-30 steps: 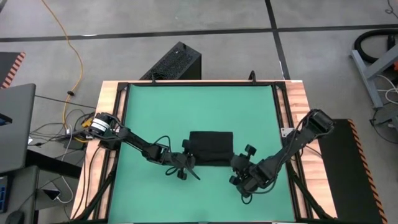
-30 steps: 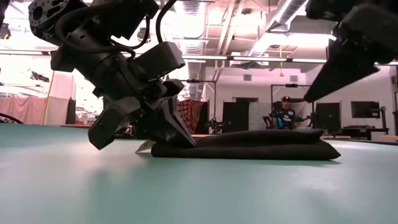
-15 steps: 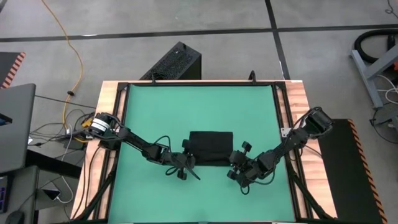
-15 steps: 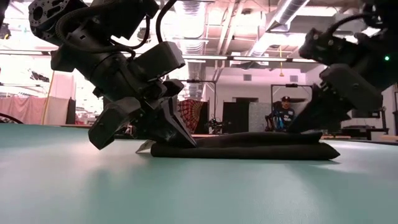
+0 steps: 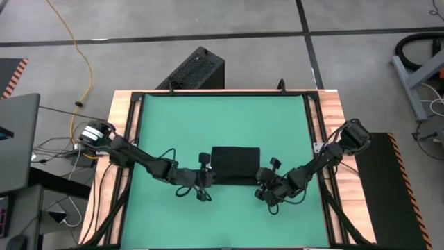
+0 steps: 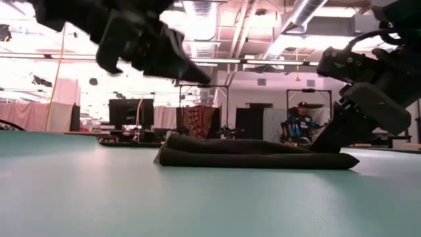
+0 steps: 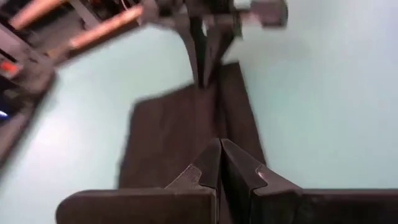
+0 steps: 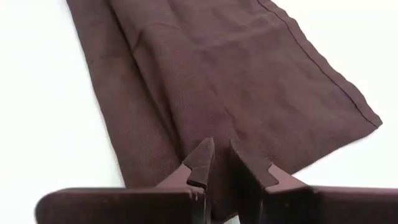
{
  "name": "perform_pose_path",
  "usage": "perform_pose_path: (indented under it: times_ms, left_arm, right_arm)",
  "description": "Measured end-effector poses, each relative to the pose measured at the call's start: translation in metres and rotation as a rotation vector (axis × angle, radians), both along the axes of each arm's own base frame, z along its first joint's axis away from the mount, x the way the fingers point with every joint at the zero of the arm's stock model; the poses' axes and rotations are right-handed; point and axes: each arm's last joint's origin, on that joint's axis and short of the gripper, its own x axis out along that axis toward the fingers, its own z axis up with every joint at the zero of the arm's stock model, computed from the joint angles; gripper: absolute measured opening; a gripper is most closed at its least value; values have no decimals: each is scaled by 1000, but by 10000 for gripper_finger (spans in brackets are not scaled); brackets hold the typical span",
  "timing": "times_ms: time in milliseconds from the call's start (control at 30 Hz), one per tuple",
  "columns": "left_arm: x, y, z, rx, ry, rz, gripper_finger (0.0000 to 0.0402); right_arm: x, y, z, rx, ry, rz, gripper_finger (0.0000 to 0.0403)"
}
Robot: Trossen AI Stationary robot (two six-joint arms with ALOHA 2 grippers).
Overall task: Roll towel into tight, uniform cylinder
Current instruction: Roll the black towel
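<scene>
Green matting [image 5: 222,125] covered the table inside a wooden frame, and beyond the far edge a black ribbed box [image 5: 196,68] was seen on the grey floor. At the left, the left gripper [image 5: 202,178] was held just beside the left end of the towel [image 5: 235,165], raised clear of the mat in the low view; its jaws were seen pressed together in the left wrist view, with nothing caught between them. At the middle of the mat, toward the near side, the towel was laid as a flat folded rectangle, several layers deep and not yet rolled at all (the low view showed a limp, slightly humped stack [image 6: 256,153]). It was judged to be light and soft, prone to slump and to slide on the smooth mat, so a firm pinch at one short end through all the layers would be wanted, with the far end held down while the roll is turned. At the right, the right gripper [image 5: 266,185] was lowered to the towel's right near corner; its jaws were almost closed, with a narrow gap left, and whether cloth was nipped between the tips could not be told. A seated person [image 6: 300,122] was visible in the room behind.
</scene>
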Motion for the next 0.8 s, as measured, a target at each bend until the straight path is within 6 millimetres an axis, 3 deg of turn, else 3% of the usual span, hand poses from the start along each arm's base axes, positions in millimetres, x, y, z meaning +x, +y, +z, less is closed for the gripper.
perform_pose_path:
  times_ms: [200,400,633,800]
  left_arm:
    - [1,6,-38,-58,43,-32,0]
    - [3,11,-58,-22,92,-2,0]
    - [6,24,-62,-22,117,41,0]
    - [7,31,-63,-39,129,39,0]
  right_arm:
    - [0,0,0,0,0,0,70]
    - [1,1,1,-25,-7,20,72]
    - [5,12,25,-122,-32,115,102]
    - [5,25,49,-156,-56,274,157]
